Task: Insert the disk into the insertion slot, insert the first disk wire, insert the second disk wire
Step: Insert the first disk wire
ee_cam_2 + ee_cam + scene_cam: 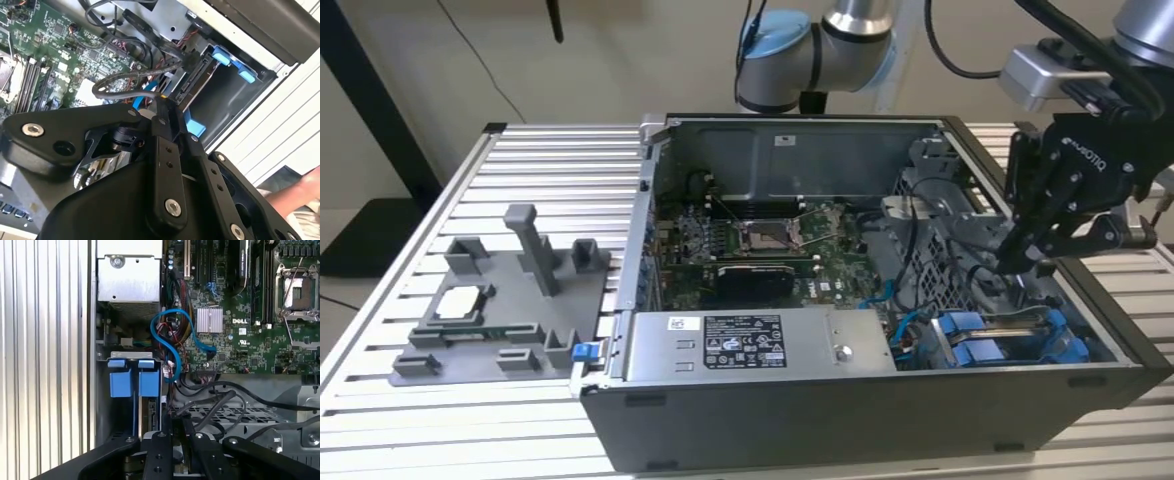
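The insertion slot sits in a corner of the open computer case, which rests on a slatted metal counter. In the second wrist view the disk stands on edge inside the insertion slot, its connector edge facing outward between the blue tabs. The end effector hangs just above the insertion slot, tilted down into the case. In the second wrist view the end effector has its fingers drawn nearly together, their tips just beside the disk's connector edge; whether they pinch a wire cannot be told. Black wires loop close to the insertion slot, one ending in a black connector at the disk. In the first wrist view a blue cable curls beside the insertion slot, above the end effector. The grey power supply lies next to the insertion slot, with the processor socket well apart from it. A person's hand shows outside the case, beyond the insertion slot.
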Available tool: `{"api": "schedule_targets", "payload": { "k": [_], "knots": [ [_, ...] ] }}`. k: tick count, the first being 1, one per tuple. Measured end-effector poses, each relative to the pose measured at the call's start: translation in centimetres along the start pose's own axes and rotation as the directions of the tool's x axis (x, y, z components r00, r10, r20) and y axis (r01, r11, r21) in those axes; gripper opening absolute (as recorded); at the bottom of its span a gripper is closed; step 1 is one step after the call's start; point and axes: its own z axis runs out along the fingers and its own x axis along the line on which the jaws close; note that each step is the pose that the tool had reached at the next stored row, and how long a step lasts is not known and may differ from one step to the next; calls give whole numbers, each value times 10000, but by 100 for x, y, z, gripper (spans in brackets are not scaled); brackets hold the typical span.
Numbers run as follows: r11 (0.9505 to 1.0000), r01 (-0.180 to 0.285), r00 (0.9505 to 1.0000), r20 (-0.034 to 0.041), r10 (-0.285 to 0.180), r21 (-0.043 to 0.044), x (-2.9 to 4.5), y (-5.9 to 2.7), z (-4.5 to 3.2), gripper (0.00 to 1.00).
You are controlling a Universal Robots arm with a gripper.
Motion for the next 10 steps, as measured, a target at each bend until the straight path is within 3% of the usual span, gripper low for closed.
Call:
{"api": "schedule_targets", "payload": {
  "k": [10],
  "knots": [
    [10000, -2, 10000, -22, 2, -47, 47, -132, 24, 0]
  ]
}}
